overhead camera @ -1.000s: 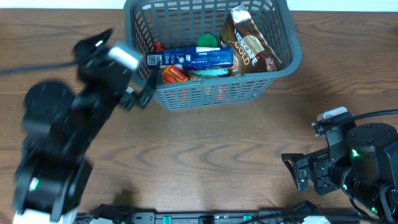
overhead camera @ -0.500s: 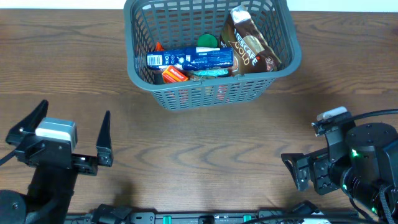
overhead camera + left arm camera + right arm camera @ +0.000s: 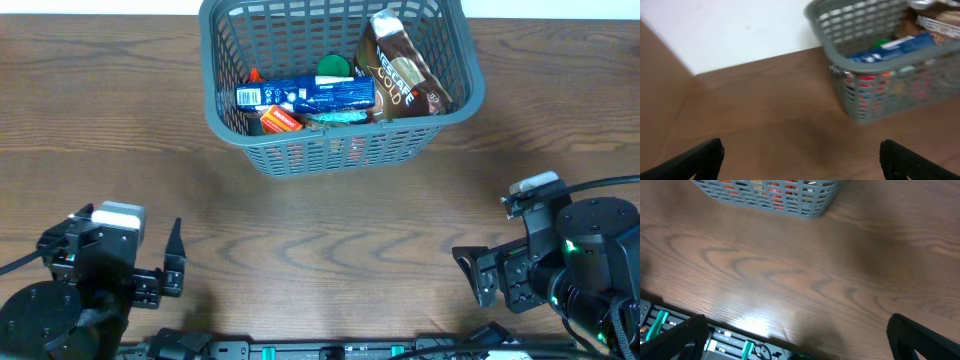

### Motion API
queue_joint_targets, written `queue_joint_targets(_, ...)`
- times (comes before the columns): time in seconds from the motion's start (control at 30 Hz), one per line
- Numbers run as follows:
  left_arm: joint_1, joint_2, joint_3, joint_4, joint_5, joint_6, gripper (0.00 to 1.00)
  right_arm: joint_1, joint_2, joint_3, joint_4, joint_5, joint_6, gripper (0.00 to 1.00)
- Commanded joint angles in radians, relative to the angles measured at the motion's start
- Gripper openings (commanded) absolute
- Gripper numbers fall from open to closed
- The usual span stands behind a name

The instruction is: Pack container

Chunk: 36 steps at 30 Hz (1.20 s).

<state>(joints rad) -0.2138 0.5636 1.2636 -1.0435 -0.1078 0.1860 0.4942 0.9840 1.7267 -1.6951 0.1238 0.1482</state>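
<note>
The dark grey container (image 3: 340, 152) stands at the back centre of the wooden table. It holds a blue box (image 3: 305, 95), a brown coffee pouch (image 3: 400, 70), a green item (image 3: 335, 67) and an orange packet (image 3: 282, 120). My left gripper (image 3: 125, 222) is open and empty at the front left, far from the container. The left wrist view shows its jaws (image 3: 801, 160) wide apart, with the container (image 3: 880, 100) ahead to the right. My right gripper (image 3: 470, 295) is open and empty at the front right. In the right wrist view (image 3: 797, 340) the container (image 3: 775, 200) shows at the top.
A black rail with green clips (image 3: 715, 340) runs along the table's front edge. A white wall (image 3: 740, 30) rises behind the table. Bare wood lies between both grippers and the container.
My left arm has pulled back from beside the container's left front corner to the front left of the table, jaws open and empty. The right arm has not moved.
</note>
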Motion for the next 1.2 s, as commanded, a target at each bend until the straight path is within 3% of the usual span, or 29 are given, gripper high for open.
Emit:
queue_joint_targets(0.0, 0.099, -0.089, -0.089, 0.015, -0.020, -0.102, 0.98, -0.003, 0.002, 0.010, -0.002, -0.001, -0.011, 0.99)
queue_joint_targets(0.2, 0.198, -0.319, -0.311, 0.100, -0.023, -0.129, 0.99, -0.003, 0.002, 0.010, -0.002, -0.001, -0.011, 0.99)
queue_joint_targets(0.43, 0.233, -0.502, -0.594, 0.239, -0.055, -0.268, 0.98, -0.003, 0.002, 0.010, -0.002, -0.001, -0.011, 0.99)
queue_joint_targets(0.77, 0.237, -0.543, -0.949, 0.558, -0.051, -0.391, 0.98, -0.003, 0.002, 0.010, -0.002, -0.001, -0.011, 0.99)
queue_joint_targets(1.17, 0.237, -0.562, -1.168, 0.806, -0.043, -0.391, 0.98, -0.003, 0.002, 0.010, -0.002, -0.001, -0.011, 0.99)
